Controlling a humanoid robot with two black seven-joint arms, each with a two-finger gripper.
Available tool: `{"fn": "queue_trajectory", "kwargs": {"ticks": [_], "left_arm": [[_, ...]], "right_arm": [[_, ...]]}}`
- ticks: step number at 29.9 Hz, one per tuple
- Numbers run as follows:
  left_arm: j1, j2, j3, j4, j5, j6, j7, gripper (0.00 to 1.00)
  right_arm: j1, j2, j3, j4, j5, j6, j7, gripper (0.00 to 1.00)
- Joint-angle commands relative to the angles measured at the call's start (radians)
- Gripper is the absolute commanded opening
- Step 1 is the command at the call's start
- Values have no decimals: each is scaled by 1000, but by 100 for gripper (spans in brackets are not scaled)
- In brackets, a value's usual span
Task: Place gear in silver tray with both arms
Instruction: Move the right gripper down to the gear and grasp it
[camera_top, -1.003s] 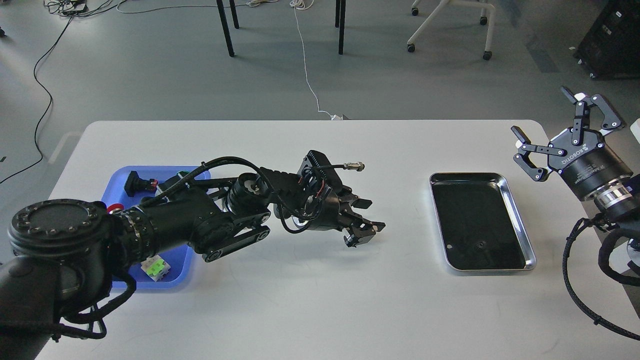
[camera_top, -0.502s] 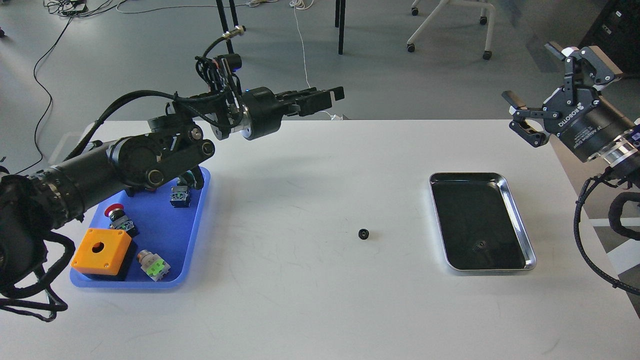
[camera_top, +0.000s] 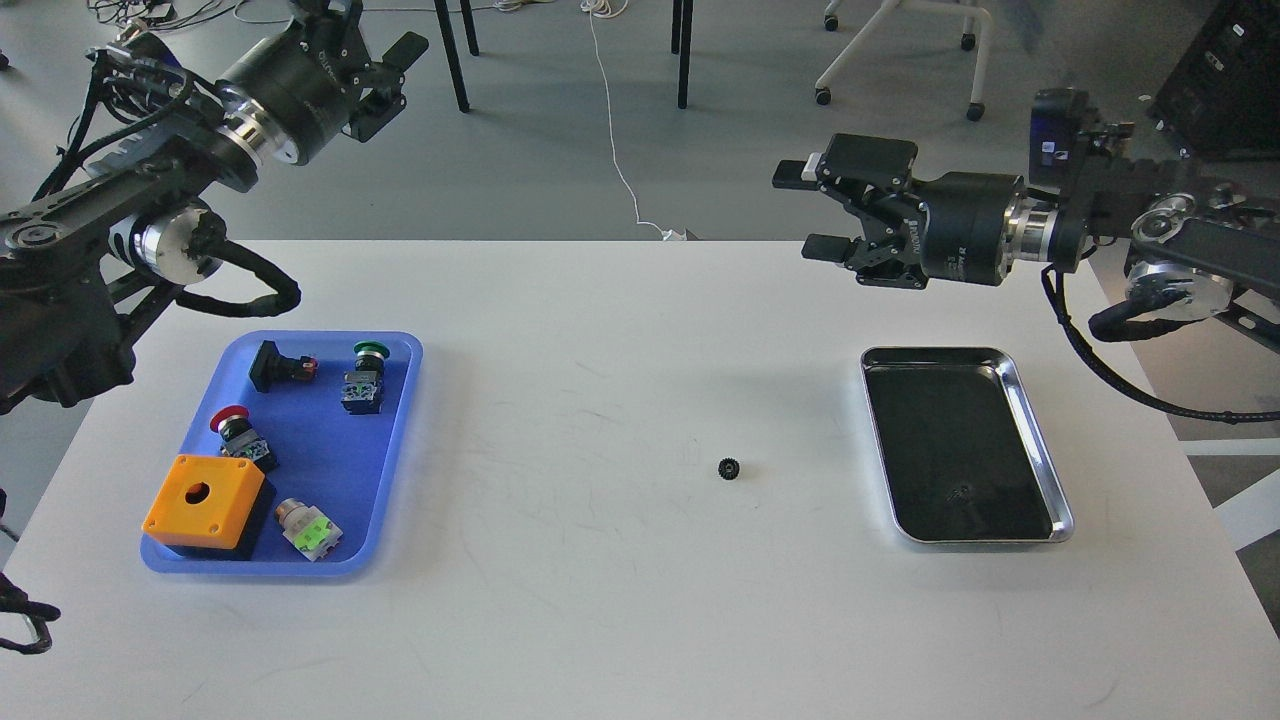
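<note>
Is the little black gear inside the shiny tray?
No, the gear sits on the white table, left of the silver tray.

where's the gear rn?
Head view: the gear lies on the bare white table, right of centre, between the blue tray and the silver tray, nearer the silver one.

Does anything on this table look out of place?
One thing: a small black gear lies alone on the bare white table, between the blue tray and the silver tray. Nothing looks spilled or damaged.
</note>
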Motion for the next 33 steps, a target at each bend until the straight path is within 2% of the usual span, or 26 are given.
{"fn": "queue_trajectory", "kwargs": {"ticks": [1, 4, 8, 10, 16, 21, 33], "left_arm": [[27, 7, -69, 0, -62, -7, 49, 98], [33, 33, -73, 0, -64, -10, 47, 98], [36, 48, -73, 0, -64, -15, 47, 98], [42, 51, -75, -2, -64, -15, 47, 98], [44, 92, -80, -3, -64, -33, 46, 98], [45, 97, -78, -3, -64, -38, 44, 98], [45, 97, -78, -3, -62, -38, 39, 98]], "right_arm": [[112, 143, -167, -3, -98, -7, 1, 99], [164, 276, -283, -28, -120, -18, 1, 99], [160, 473, -432, -140, -156, -29, 1, 98], [148, 556, -503, -186, -161, -65, 3, 98], [97, 556, -652, -261, -187, -142, 14, 95], [77, 556, -663, -266, -239, -165, 102, 89], [19, 556, -655, -255, -249, -193, 105, 80]]}}
